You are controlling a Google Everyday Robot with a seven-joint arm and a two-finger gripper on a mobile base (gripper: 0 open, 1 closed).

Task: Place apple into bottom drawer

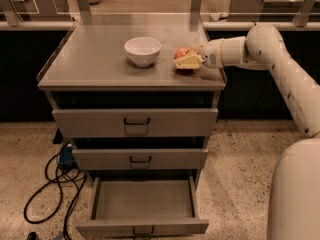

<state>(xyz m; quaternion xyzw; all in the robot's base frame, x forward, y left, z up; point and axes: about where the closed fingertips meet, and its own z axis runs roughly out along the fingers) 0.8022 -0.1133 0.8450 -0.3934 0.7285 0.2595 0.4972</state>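
The red apple (pixel 183 52) with a yellowish patch is at the right part of the cabinet top, beside the white bowl. My gripper (pixel 182 59) reaches in from the right and is closing on the apple, with one cream finger (pixel 187 62) across its front and the other hidden behind it. The apple sits just at or barely above the top surface. The bottom drawer (pixel 142 227) is pulled open below and nothing shows inside it.
A white bowl (pixel 143 50) stands at the middle of the cabinet top (pixel 90 64). The top drawer (pixel 136 122) and middle drawer (pixel 140 159) are closed. Black cables and a blue box (pixel 65 156) lie on the floor at the left. My white arm (pixel 280 69) spans the right side.
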